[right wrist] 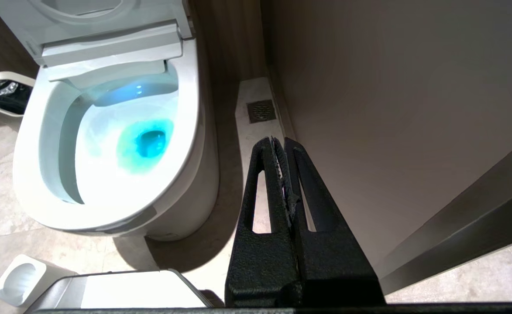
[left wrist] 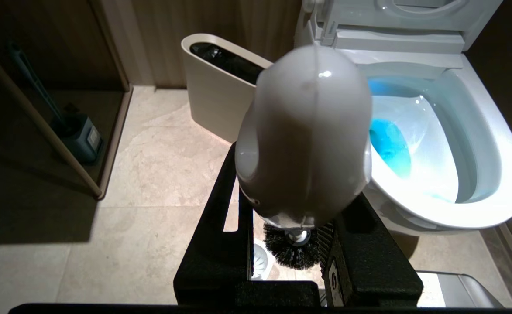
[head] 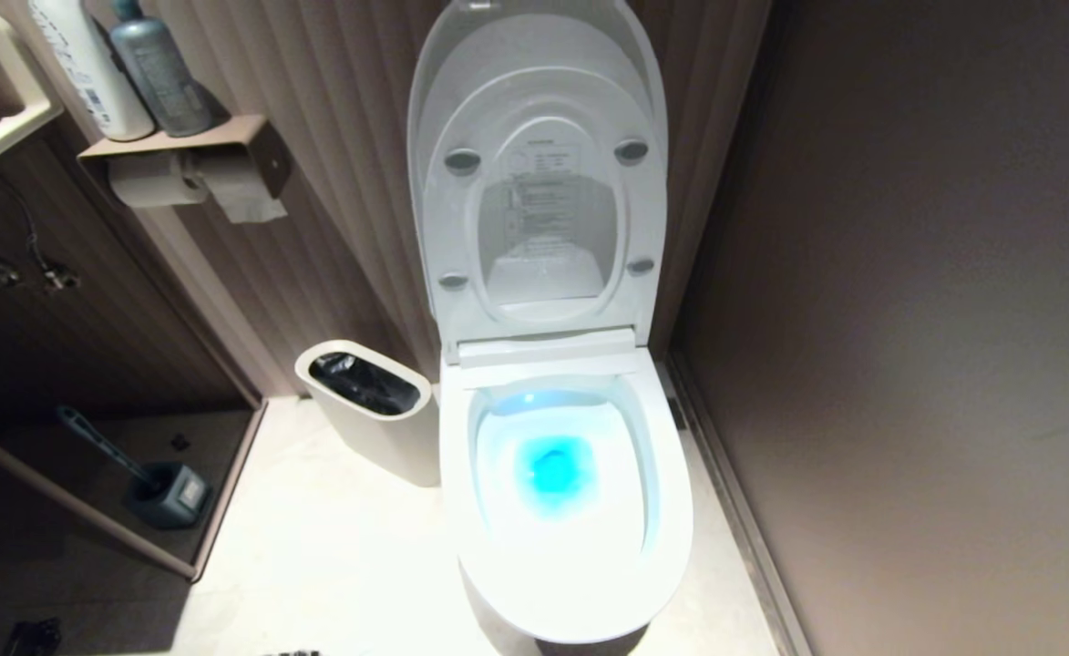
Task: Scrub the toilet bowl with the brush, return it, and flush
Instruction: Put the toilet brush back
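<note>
Your left tool (left wrist: 288, 226) is clamped on the brush (left wrist: 301, 144), one black finger (left wrist: 221, 226) on each side of the white handle. The handle runs straight away from the wrist camera, rounded top end toward the lens and the black bristle head (left wrist: 293, 253) pointing down at the floor, so the long axis is pretty much vertical. The bristles hang in the air over the tiled floor (left wrist: 159, 192), just above the little white holder (left wrist: 262, 261) that peeks out beside them. The whole thing sits just beside the front of the toilet bowl (left wrist: 478, 174), not over it and not inside it. The bowl has its seat and lid (head: 539, 173) flipped up against the wall, and there's blue water (head: 552, 469) glowing at the bottom. You won't find either arm in the head view. Your right tool (right wrist: 284, 152) is closed with nothing in it, fingertips pressed together, hanging on the far side of the bowl near the wall (right wrist: 391, 109) with a floor drain (right wrist: 261, 111) beyond it. An off-white waste bin (head: 370, 405) with a black liner stands just beside the bowl on the left. Further left a dark blue brush (head: 147, 478) in its holder sits on the floor, and a toilet roll (head: 160, 178) hangs under a small shelf with two bottles (head: 128, 64) on it.
</note>
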Robot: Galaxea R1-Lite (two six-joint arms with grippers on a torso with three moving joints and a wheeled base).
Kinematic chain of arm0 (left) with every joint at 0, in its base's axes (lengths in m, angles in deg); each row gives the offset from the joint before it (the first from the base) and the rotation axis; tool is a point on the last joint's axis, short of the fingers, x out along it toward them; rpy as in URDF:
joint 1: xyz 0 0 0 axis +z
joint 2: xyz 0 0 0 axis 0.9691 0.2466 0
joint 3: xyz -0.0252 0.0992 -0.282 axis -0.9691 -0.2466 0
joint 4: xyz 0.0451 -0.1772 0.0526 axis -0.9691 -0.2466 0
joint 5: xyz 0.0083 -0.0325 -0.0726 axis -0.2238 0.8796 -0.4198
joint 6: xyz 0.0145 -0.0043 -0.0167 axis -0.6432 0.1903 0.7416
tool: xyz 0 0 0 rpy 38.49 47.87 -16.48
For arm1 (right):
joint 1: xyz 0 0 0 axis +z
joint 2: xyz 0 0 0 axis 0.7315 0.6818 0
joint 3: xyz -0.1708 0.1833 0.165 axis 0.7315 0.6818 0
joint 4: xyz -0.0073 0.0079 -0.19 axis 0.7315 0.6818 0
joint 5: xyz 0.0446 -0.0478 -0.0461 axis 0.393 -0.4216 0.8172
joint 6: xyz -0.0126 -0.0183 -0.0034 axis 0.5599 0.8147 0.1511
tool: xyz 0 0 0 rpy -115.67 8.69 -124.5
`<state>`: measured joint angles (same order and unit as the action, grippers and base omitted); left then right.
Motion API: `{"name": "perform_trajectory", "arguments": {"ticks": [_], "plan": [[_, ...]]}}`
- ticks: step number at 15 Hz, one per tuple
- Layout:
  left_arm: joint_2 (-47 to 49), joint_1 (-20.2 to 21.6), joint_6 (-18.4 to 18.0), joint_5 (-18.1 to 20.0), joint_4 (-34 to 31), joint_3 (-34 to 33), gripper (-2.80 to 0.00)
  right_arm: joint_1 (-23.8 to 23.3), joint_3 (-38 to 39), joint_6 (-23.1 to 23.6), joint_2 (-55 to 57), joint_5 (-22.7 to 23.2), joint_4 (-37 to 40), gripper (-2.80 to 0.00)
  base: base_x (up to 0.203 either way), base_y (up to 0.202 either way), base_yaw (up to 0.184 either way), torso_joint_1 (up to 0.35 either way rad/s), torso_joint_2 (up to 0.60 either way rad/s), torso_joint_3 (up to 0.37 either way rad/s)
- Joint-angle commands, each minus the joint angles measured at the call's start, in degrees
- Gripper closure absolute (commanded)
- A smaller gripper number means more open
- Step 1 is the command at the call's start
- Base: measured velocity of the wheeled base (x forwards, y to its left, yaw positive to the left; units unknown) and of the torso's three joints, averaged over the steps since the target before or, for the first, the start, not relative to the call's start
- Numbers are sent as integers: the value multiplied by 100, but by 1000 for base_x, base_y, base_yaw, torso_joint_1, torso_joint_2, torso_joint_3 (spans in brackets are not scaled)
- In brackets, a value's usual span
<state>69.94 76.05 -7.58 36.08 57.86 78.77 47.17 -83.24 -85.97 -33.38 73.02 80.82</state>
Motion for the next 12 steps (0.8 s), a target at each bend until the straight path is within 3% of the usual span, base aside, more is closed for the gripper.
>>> {"name": "perform_trajectory", "arguments": {"ticks": [1, 12], "plan": [[11, 2, 0, 9, 0, 0, 0, 2, 0, -4, 0, 2, -2, 0, 0, 0, 0, 2, 3, 145], [11, 2, -8, -17, 18, 0, 0, 2, 0, -4, 0, 2, -2, 0, 0, 0, 0, 2, 0, 201]]}}
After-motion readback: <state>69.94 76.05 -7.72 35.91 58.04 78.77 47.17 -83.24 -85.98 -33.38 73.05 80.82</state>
